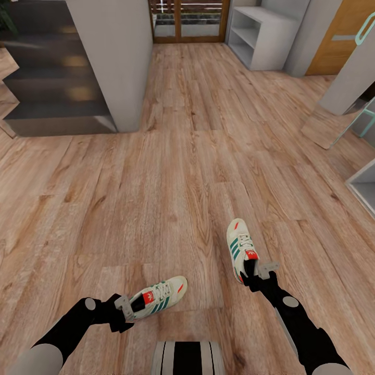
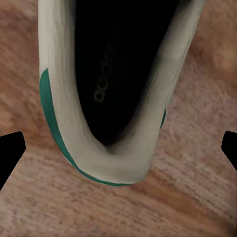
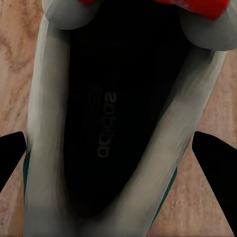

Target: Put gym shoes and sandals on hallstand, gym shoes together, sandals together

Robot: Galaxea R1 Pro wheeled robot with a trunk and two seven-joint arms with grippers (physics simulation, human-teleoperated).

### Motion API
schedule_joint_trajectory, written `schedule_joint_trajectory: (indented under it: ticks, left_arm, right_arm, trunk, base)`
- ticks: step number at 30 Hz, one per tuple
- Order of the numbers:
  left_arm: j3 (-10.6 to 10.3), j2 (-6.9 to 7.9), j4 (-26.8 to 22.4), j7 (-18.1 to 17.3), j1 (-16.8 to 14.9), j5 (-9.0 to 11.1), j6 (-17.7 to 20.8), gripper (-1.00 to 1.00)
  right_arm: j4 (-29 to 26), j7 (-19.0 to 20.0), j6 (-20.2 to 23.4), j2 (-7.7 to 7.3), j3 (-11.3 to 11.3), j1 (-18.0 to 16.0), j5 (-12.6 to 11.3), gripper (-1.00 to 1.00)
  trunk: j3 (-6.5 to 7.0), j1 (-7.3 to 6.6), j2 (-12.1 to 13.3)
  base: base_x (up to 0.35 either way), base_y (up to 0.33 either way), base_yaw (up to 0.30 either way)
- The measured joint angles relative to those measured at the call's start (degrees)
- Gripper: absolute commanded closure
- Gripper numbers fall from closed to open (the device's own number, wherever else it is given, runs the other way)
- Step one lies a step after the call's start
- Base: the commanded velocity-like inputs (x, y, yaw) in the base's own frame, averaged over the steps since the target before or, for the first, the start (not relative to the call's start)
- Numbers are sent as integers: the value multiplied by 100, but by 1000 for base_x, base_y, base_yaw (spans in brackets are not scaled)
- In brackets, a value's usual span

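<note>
I have one gym shoe in my right arm only: the left gripper (image 1: 126, 308) is at the heel of the left gym shoe (image 1: 159, 297), the right gripper (image 1: 255, 275) at the heel of the right gym shoe (image 1: 241, 249), and I judge only the right fingers clamped on the heel collar, though each wrist view looks straight down into a shoe's dark opening with the finger tips (image 2: 11, 150) framing it at the sides. Holding by the heel keeps the right shoe's toe pointing away from me, so I can slide it onto a shelf toe-first. Whether its sole is clear of the corridor floor (image 1: 172, 172) I cannot tell. The hallstand (image 1: 260, 34) stands well ahead at the far right of the corridor, and the planks between us lie open. The grey wall corner (image 1: 112, 62) by the dark steps (image 1: 52, 88) narrows the left side, so I favour the right.
</note>
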Motion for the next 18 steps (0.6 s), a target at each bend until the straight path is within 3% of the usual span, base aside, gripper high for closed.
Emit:
schedule_joint_trajectory:
  ticks: [13,18]
  left_arm:
    - [-11,12,-6,-1,-8,3,-1,-100]
    - [-6,8,-3,1,-2,2,-8,-100]
  right_arm:
    - [-6,0,-1,0,2,0,-1,100]
    - [-8,0,-1,0,1,0,0,100]
  trunk:
    - [0,0,0]
    - [0,-2,0]
  base:
    - [1,0,0]
    - [126,0,0]
